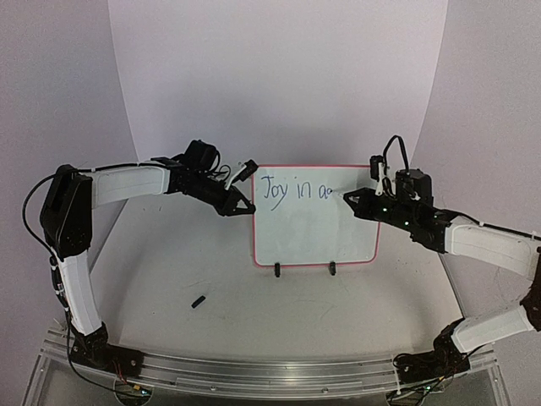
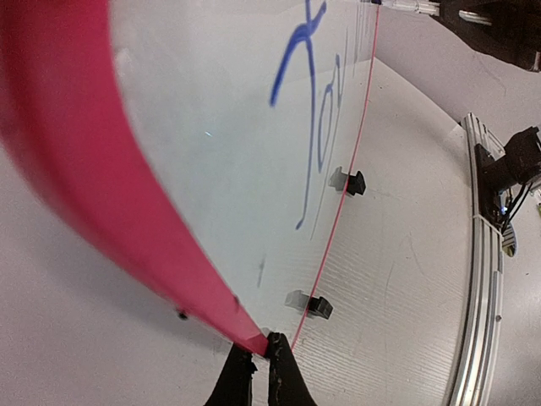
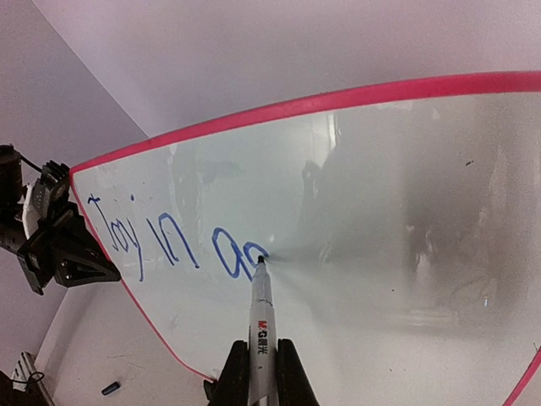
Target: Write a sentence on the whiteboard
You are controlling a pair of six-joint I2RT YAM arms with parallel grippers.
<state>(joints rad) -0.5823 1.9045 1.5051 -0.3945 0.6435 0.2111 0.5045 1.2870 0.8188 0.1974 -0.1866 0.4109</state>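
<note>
Snugly around marker [image 3: 260,304], right claw [image 3: 259,365].

1. The small rectangular whiteboard [image 1: 314,227] with a thin pink-red rim had a glossy, smooth white face that mirrored dim shapes; the rim looked like smooth plastic.
2. The white tabletop [image 1: 254,313] looked matt, finely ribbed at 5 o'clock in the left wrist view.
3. The silver metal rail [image 1: 254,369] at 6 o'clock in the top view looked brushed.
4. The white plastic marker [image 3: 260,326] had a smooth barrel with a printed label.
</note>
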